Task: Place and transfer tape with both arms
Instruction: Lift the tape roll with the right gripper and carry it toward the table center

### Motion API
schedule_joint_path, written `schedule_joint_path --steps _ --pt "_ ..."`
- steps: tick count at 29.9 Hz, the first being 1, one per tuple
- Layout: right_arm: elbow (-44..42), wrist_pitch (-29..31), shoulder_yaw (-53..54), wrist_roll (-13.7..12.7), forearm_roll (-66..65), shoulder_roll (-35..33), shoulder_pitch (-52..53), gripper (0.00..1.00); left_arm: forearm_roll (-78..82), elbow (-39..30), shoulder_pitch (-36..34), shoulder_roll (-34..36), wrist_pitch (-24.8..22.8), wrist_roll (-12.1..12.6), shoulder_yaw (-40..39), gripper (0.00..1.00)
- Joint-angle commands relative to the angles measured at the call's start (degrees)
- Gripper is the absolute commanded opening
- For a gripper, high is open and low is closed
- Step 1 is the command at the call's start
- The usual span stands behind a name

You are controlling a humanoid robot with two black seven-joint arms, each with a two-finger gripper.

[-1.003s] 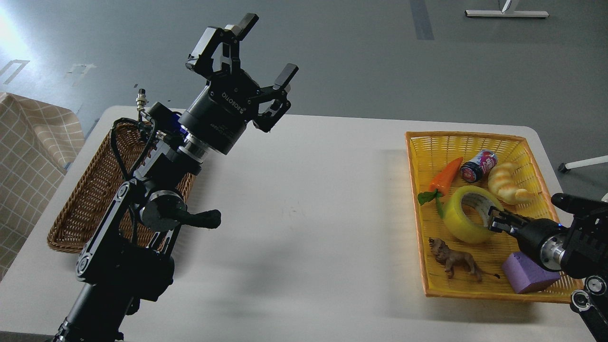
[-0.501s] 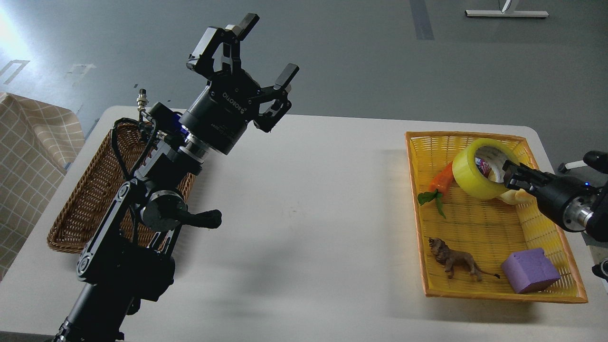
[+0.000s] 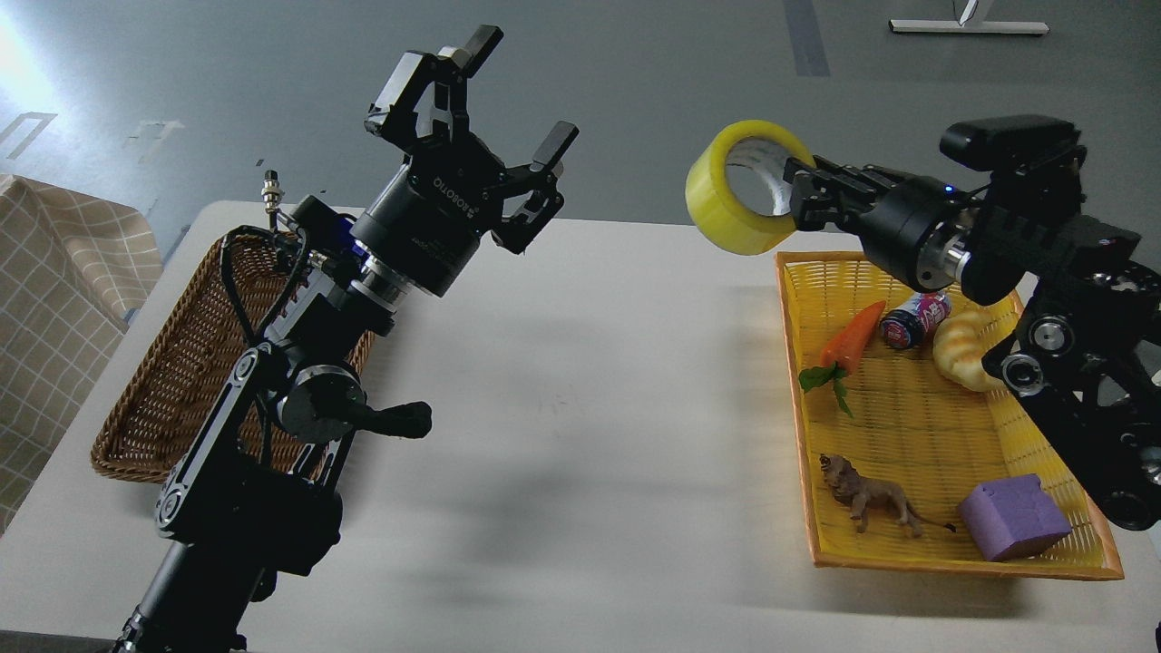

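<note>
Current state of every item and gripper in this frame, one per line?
Yellow packing tape roll: held in the air, clear of the table.
Right gripper: shut on the roll's wall.
Left gripper: open, empty, raised.
Yellow woven tray: holds toys.
Brown wicker basket: partly hidden by the left arm.

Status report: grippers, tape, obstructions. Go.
Right gripper shut on the tape, held above the table. Left gripper open, empty, raised. Gap between them unobstructed.

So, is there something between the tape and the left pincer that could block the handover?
Nothing visible: the tape, held by the right pincer, faces the open left pincer across open air above the table.
</note>
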Motion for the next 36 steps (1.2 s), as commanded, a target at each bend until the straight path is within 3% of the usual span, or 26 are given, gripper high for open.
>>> schedule_joint_path --steps 1,13,36 --pt "-1.81 0.01 -4.29 -1.06 -0.32 5.69 2.27 0.07 0.02 -0.01 -0.02 -0.01 -0.01 0.00 0.04 0.99" --pt "-8.66 0.01 -11.78 -1.68 -6.38 17.92 1.22 0.07 0.10 -1.15 -0.10 -0.01 0.60 0.00 -0.05 0.99" --pt "-14.29 0.01 -18.63 -2.73 -8.17 20.65 -2.12 0.07 0.10 -2.64 -0.10 -0.01 0.60 -0.09 -0.14 0.99"
